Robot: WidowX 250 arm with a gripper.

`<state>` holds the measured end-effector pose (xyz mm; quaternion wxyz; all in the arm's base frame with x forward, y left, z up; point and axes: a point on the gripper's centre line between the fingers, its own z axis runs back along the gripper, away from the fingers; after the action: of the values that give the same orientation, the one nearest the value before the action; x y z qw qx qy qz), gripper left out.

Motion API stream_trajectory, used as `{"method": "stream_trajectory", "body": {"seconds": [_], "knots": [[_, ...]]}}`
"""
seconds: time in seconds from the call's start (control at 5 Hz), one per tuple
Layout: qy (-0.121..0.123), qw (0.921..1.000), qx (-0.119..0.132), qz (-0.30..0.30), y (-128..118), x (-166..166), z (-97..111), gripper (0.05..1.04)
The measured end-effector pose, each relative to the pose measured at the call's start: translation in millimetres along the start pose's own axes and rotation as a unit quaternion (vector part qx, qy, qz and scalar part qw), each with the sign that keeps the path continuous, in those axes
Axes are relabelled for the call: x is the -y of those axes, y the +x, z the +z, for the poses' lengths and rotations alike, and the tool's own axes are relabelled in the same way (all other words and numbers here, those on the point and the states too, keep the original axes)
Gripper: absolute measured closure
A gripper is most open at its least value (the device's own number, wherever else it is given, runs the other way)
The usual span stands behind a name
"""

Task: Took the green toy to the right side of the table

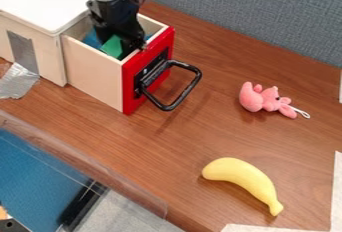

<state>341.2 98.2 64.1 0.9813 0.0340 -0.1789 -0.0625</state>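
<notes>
The gripper (127, 45) hangs down into the open wooden drawer with the red front, at the upper left. A green toy (113, 47) lies inside that drawer, right at the gripper's lower end on its left side. Part of the toy is hidden by the gripper and the drawer's wall. Whether the gripper holds the toy cannot be told.
The drawer's red front (148, 71) has a black handle (179, 100) sticking out over the table (194, 131). A pink plush toy (267, 99) lies at the right, and a yellow banana (242, 177) nearer the front. A grey partition (247, 16) stands behind.
</notes>
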Motion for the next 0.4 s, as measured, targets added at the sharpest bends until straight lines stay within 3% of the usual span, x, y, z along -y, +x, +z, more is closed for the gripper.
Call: {"method": "stream_trajectory", "body": {"seconds": [0.2,0.4], "knots": [[-0.006,1.0000,0.004,-0.002,2.3,1.6,0.7,0.497],[-0.024,0.9997,0.004,-0.002,3.8,6.1,2.7,0.497]]}}
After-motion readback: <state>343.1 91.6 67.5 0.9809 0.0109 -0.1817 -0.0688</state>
